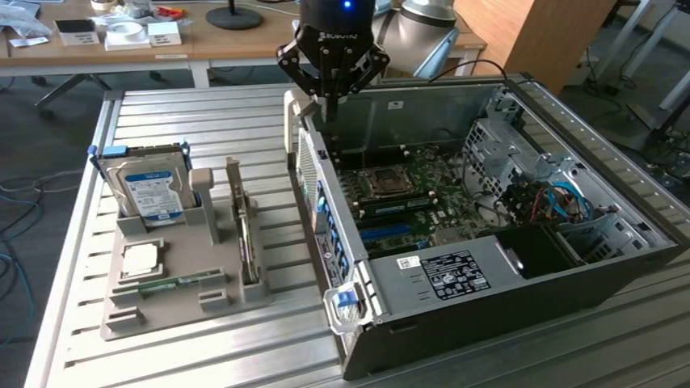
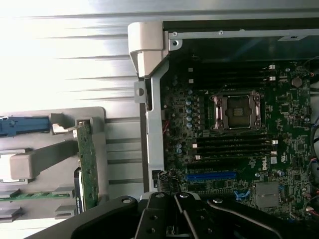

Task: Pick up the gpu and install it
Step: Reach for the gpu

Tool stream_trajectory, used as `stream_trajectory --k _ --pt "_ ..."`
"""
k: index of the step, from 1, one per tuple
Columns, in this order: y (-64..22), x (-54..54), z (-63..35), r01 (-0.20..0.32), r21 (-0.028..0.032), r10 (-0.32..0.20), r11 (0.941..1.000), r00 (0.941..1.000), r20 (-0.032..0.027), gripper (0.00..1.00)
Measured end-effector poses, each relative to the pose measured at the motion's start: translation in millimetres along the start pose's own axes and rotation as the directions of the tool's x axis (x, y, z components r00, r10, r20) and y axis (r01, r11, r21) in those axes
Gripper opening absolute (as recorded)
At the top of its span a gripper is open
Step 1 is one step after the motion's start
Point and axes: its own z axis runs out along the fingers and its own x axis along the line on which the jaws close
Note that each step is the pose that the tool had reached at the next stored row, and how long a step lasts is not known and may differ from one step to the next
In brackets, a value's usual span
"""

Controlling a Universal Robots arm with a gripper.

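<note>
The gpu (image 1: pixel 246 242) stands on edge in a slot of the grey holder tray (image 1: pixel 161 311), a thin card with a pale bracket at its far end. In the wrist view the gpu (image 2: pixel 88 164) shows as a narrow green strip. My gripper (image 1: pixel 331 107) hangs above the rear wall of the open computer case (image 1: pixel 603 275), well apart from the card. Its fingers meet at the tips with nothing between them. The wrist view has the gripper (image 2: pixel 177 199) over the motherboard (image 2: pixel 239 149), near a blue expansion slot (image 2: pixel 211 176).
The tray also carries a blue-labelled hard drive (image 1: pixel 151 190), a square processor chip (image 1: pixel 140 259) and a green memory stick (image 1: pixel 178 281). Inside the case are a processor socket (image 1: pixel 386 182), drive cages and cables (image 1: pixel 550 202). A cluttered desk (image 1: pixel 129 36) stands behind the slatted metal table (image 1: pixel 216 121).
</note>
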Motion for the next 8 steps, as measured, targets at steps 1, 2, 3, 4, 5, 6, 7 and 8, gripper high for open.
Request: stream_trajectory --k 1,2,3,4,5,6,7,8 --pt "-0.1 1.5 0.0 0.000 0.0000 0.000 1.0000 1.0000 0.0000 0.11" --pt "-0.2 2.8 -0.1 0.000 0.0001 0.000 1.0000 1.0000 0.0000 0.11" --pt "-0.3 3.9 -0.1 0.000 0.0000 0.000 1.0000 1.0000 0.0000 0.11" --pt "-0.3 4.8 -0.1 0.000 0.0001 0.000 1.0000 1.0000 0.0000 0.11" --pt "-0.4 5.5 -0.1 0.000 0.0000 0.000 1.0000 1.0000 0.0000 0.11" --pt "-0.5 6.3 -0.1 0.000 0.0001 0.000 1.0000 1.0000 0.0000 0.11" --pt "-0.5 7.2 -0.1 0.000 0.0000 0.000 1.0000 1.0000 0.0000 0.11" --pt "-0.6 8.3 -0.2 0.000 0.0000 0.000 1.0000 1.0000 0.0000 0.11"
